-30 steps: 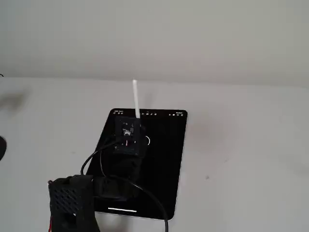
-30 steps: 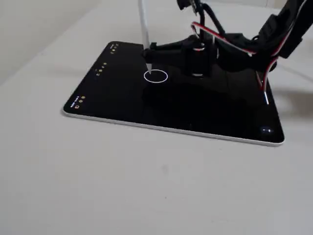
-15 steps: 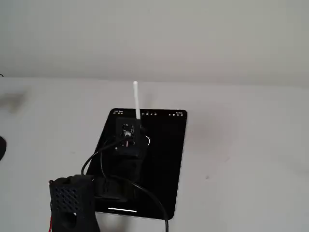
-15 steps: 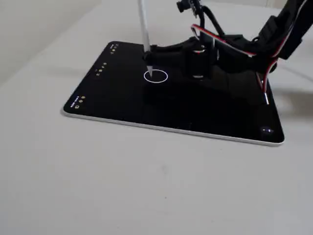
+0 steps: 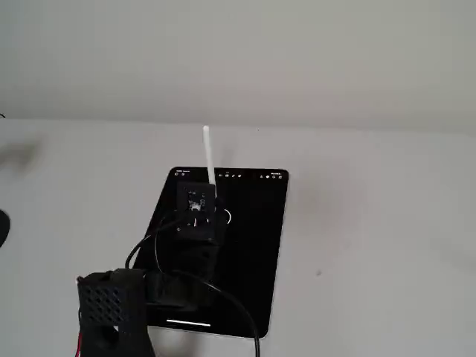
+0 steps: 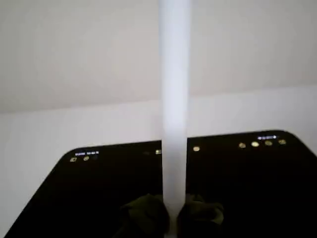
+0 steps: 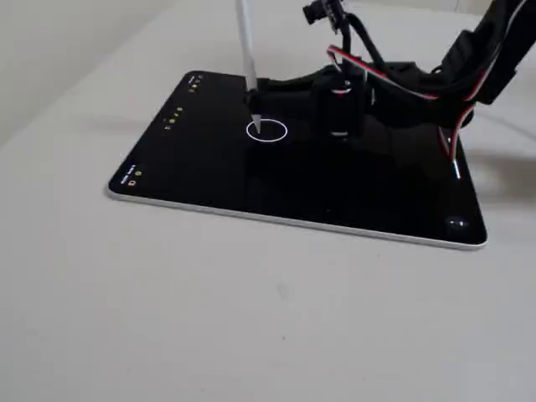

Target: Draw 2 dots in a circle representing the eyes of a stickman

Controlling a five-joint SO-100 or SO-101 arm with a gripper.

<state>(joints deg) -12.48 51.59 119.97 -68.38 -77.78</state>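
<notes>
The jaws hold a white stylus (image 7: 246,50) nearly upright, its long axis vertical; its tip sits inside the circle (image 7: 267,131), toward the ring's nine-o'clock side in a fixed view. The circle is a thin white ring on the black tablet (image 7: 201,172), which lies flat on the desk (image 7: 251,318); I cannot make out any dots within it.

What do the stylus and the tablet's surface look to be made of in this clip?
The stylus looks like smooth matte white plastic: an even, dull white rod without glare. The tablet seems to have a glossy glass face, since the arm's dark shape mirrors faintly in it; its pale edge could be metal or plastic.
</notes>
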